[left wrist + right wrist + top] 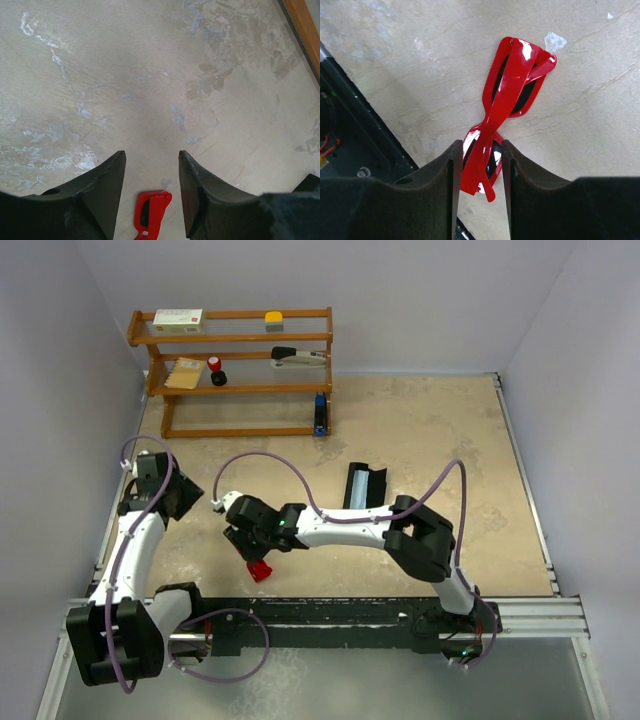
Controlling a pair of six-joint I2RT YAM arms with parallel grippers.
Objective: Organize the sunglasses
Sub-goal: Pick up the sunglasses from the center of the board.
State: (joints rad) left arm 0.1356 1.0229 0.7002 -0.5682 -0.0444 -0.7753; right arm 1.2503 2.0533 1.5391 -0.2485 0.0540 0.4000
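The sunglasses [510, 95] are below the right end effector [480, 150], near the tabletop's [450, 430] front edge. The left end effector [151, 157] is spread apart and empty. The pick-up is still under way; after that they likely need carrying to the black case [364, 486].

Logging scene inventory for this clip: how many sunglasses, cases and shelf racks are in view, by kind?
Red sunglasses: 1
Black case: 1
Wooden shelf rack: 1
Total: 3
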